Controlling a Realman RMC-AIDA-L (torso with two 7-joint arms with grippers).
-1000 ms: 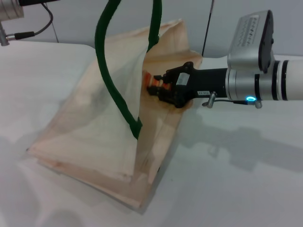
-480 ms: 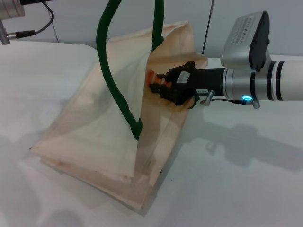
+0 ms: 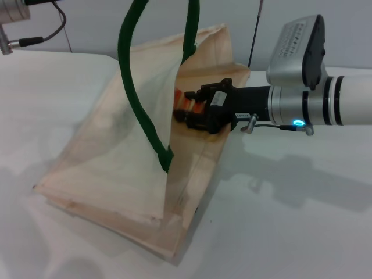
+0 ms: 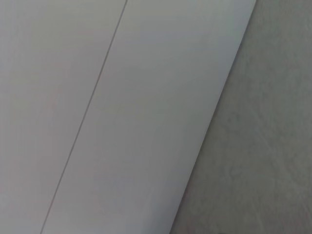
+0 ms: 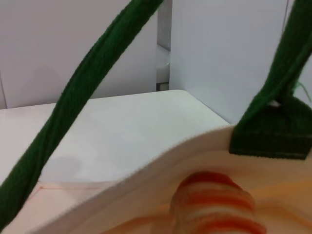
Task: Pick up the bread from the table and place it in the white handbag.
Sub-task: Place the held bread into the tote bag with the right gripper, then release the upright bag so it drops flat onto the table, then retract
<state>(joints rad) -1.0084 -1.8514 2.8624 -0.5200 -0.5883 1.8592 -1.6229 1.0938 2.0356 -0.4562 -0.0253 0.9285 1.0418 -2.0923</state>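
The white handbag [image 3: 122, 157] stands on the table, held up by its dark green rope handles [image 3: 133, 99]; its mouth is open toward the right. My right gripper [image 3: 185, 107] reaches into the mouth and is opening around the bread [image 3: 182, 103], a tan loaf with orange-red ridges, just inside the opening. In the right wrist view the bread [image 5: 214, 207] sits below the bag's cream rim [image 5: 146, 168], with the green handles [image 5: 73, 112] crossing in front. The left gripper is out of view; its arm holds the handles up above the head view.
The white table [image 3: 290, 221] stretches around the bag. A dark cable [image 3: 46, 35] and a metal fitting lie at the back left. The left wrist view shows only a pale wall panel [image 4: 122, 117] and grey floor.
My right gripper has pushed leftward, carrying the bread deeper into the bag's mouth. The bag has shifted slightly.
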